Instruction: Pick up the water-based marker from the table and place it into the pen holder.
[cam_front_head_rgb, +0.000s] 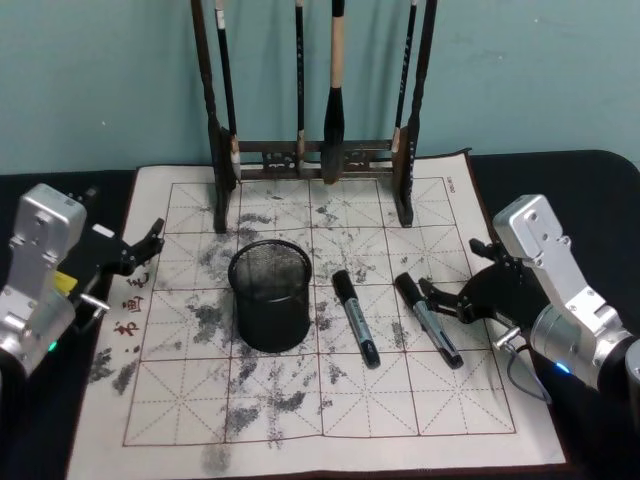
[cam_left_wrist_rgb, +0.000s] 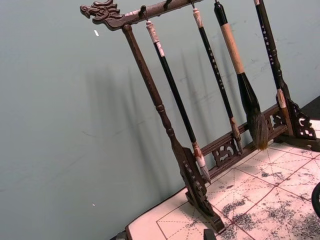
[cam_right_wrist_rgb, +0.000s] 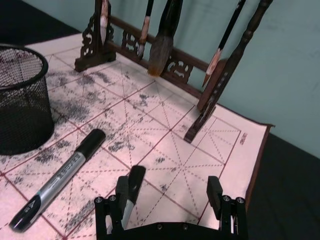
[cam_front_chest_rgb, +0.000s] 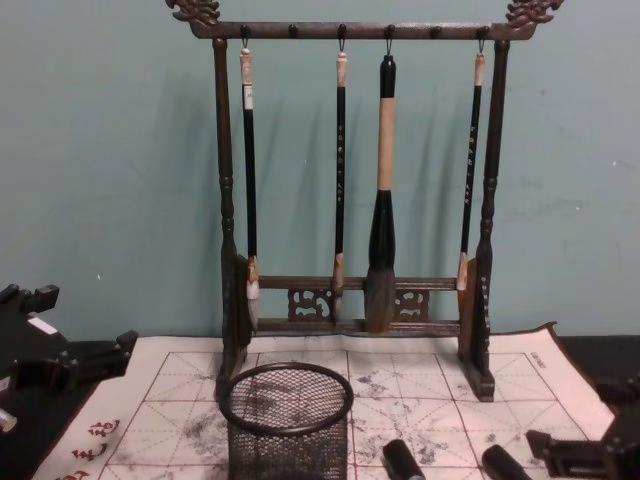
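Two markers are lying on the ink-stained practice mat (cam_front_head_rgb: 160, 190), and that is posing the first hazard: the inner marker (cam_front_head_rgb: 356, 320) is resting just beside the pen holder (cam_front_head_rgb: 270, 325), while the outer marker (cam_front_head_rgb: 430, 322) is lying near the right gripper (cam_front_head_rgb: 452, 270), and I cannot tell which one is water-based. The right gripper is sitting low over the mat with its fingers spread wide. In the right wrist view one finger (cam_right_wrist_rgb: 122, 192) is standing right against the outer marker's capped end, not centred over the barrel. Closing from here is risking a roll or a sideways flick, or a pinch so near the end that the pen is drooping in transit. The mesh holder is standing upright, unsecured, in front of the brush rack (cam_front_head_rgb: 310, 155); a tilted pen catching its rim is likely to tip it. The left gripper (cam_front_head_rgb: 148, 250) is waiting at the mat's left edge, fingers parted, holding nothing.
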